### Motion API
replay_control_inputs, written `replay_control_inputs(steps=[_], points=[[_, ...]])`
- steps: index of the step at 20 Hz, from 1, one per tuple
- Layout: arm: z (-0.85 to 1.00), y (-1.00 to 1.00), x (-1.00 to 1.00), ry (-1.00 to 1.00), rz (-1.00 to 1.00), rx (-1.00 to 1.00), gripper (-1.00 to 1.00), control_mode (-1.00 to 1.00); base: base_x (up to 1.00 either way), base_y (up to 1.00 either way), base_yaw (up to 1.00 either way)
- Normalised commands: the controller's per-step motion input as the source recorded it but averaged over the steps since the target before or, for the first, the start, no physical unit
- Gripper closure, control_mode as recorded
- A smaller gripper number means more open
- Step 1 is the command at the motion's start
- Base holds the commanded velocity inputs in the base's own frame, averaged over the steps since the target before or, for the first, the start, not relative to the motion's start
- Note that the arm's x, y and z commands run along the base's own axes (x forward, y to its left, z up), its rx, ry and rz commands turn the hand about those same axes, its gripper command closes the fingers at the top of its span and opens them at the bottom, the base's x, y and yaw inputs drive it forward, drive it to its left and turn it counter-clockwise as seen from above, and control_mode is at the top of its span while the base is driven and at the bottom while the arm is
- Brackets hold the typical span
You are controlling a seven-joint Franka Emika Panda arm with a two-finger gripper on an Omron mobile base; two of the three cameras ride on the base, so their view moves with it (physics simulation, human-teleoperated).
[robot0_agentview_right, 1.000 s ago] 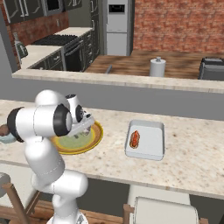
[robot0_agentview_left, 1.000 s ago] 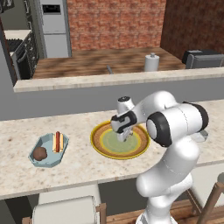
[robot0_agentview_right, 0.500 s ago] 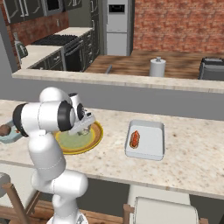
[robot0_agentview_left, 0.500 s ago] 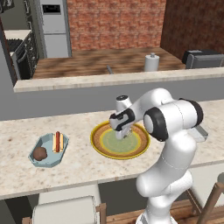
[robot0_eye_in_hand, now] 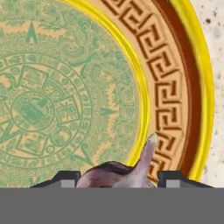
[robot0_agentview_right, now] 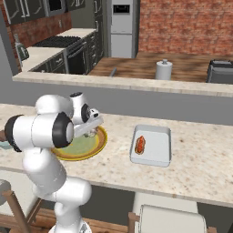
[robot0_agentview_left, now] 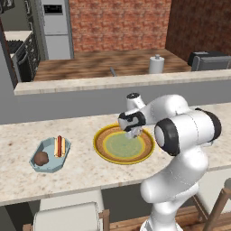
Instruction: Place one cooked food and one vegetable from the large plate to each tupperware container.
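We see the end effector point(robot0_eye_in_hand: 118, 179) pinching the pale bulb point(robot0_eye_in_hand: 127, 171) over the round plate's point(robot0_eye_in_hand: 175, 87) patterned rim, near the plate's edge on the table point(robot0_agentview_left: 81, 167).

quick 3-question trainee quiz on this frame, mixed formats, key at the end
1. True or false: the grey-white rectangular tray already holds a hot dog.
2. What lies in the light-blue octagonal tray? A) a hot dog only B) a hot dog and a brown lump C) nothing
3. Fill in: the gripper has its jaws shut on the pale ____, over the large plate.

Key: 1 true; 2 B; 3 bulb
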Motion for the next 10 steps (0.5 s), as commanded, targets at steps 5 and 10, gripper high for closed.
replay_control_inputs(steps=[5,10], points=[[1.00,-0.22,-0.67,-0.13,-0.06,-0.05,1.00,-1.00,0.00,0.00,0.00],[0.88,-0.88,-0.06,0.20,-0.24,-0.17,1.00,-1.00,0.00,0.00,0.00]])
